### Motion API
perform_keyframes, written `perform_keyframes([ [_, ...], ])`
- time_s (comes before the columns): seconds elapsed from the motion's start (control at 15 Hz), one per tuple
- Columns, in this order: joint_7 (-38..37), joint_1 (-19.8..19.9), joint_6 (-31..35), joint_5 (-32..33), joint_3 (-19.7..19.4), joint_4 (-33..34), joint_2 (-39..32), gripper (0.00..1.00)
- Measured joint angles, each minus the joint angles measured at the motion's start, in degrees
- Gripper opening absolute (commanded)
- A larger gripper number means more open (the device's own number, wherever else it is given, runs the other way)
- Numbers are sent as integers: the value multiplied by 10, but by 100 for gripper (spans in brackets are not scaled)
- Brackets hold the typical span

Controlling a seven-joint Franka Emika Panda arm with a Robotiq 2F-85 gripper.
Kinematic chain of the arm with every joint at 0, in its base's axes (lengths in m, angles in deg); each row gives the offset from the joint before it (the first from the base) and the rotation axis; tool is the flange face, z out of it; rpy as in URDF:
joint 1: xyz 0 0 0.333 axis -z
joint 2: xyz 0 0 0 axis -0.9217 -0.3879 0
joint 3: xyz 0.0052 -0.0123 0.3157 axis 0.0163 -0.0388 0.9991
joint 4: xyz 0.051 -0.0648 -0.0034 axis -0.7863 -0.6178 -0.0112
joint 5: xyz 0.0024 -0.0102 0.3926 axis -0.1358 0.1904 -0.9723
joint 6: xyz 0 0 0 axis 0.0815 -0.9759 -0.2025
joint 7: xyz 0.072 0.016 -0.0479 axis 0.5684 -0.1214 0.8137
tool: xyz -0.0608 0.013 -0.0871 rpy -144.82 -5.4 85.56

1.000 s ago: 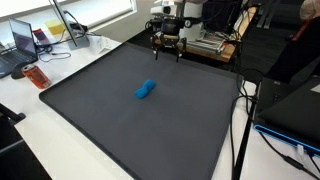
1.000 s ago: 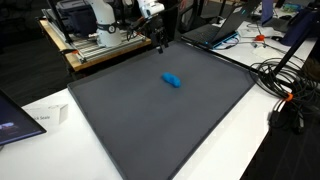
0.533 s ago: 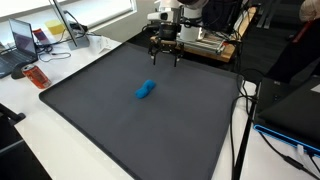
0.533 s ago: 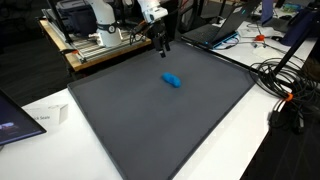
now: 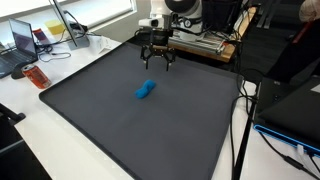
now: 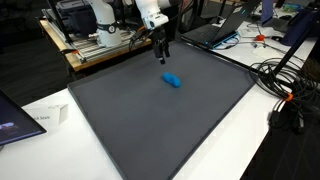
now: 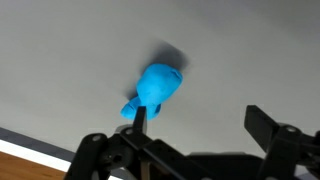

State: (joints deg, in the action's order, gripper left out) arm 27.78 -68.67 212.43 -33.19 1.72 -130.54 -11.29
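On dark mat (image 5: 150, 130), blue object (image 5: 146, 91), perhaps lab desks (image 5: 18, 98)

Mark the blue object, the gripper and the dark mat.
blue object (image 7: 157, 88), wrist view, middle of its body.
gripper (image 5: 157, 66), an exterior view, midway between its fingertips.
dark mat (image 6: 150, 125), an exterior view, bare central area.

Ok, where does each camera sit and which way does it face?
Exterior view: raised off a corner of the dark grey flat mat, facing across it; shows the open gripper near the small bright-blue rounded object.
Exterior view: raised off another corner, facing across the mat; shows white arm, gripper, blue object.
Wrist view: on the wrist, facing down at the mat; fingertips along the bottom, blue object just beyond.
Shared: all show gripper and blue object.
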Motion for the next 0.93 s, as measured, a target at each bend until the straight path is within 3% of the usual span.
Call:
perform_keyframes([
  [0.53, -148, -6, -48, 190, -64, 10, -28, 100],
  [0.93, -363, -47, -107, 440, -145, 12, -28, 100],
])
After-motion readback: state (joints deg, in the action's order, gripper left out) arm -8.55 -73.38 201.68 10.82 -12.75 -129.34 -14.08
